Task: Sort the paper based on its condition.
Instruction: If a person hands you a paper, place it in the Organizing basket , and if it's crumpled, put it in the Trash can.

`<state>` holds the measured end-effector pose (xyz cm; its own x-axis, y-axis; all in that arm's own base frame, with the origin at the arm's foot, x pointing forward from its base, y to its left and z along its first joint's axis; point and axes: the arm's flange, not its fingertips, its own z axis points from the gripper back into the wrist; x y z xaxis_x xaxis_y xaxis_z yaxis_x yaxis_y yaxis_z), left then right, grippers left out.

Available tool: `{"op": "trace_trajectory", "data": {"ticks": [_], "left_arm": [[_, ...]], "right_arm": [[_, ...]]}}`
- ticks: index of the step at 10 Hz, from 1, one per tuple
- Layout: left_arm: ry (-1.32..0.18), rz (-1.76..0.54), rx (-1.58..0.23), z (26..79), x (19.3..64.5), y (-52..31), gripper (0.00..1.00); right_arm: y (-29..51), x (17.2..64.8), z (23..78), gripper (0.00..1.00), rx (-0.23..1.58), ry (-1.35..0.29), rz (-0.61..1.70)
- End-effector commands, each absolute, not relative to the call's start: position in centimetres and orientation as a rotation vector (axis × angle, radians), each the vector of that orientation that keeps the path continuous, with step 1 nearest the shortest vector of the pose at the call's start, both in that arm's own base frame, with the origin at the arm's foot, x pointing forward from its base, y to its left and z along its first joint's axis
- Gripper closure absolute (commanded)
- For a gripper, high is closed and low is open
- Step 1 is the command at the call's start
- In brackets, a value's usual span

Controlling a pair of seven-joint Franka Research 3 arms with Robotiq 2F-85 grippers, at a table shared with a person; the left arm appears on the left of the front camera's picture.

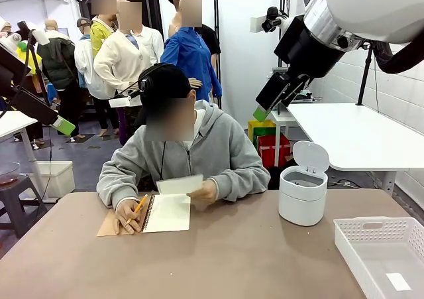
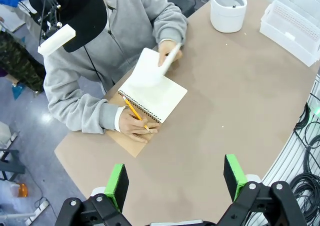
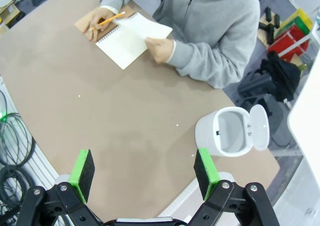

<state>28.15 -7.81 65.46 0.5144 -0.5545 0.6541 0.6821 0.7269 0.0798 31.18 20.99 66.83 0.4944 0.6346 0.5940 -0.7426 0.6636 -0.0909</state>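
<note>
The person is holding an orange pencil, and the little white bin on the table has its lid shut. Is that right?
Not quite. The person does hold an orange pencil, but the little white bin has its lid open, tipped up. The right wrist view looks straight into it.

One sheet (image 1: 179,184), one notebook (image 1: 169,214), one bin (image 1: 302,196), one basket (image 1: 371,229).

The brown tabletop (image 1: 232,259) has sharp corners. Behind it on the right, a white table (image 1: 358,136) stands by a white brick wall (image 1: 404,87). Behind it on the left, the grey floor (image 1: 86,160) holds a white box (image 1: 56,178) and a dark stool (image 1: 12,196). Red and green boxes (image 1: 273,146) sit behind it too.
</note>
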Motion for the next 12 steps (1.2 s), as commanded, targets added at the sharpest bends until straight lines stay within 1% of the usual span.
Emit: {"op": "trace_trajectory", "data": {"ticks": [1,12], "left_arm": [[-0.716,-0.749,-0.2,65.55,28.05,-7.77,0.0],[-0.716,-0.749,-0.2,65.55,28.05,-7.77,0.0]], "right_arm": [[20.95,31.33,66.67,0.0,0.185,-0.636,0.845],[20.95,31.33,66.67,0.0,0.185,-0.636,0.845]]}}
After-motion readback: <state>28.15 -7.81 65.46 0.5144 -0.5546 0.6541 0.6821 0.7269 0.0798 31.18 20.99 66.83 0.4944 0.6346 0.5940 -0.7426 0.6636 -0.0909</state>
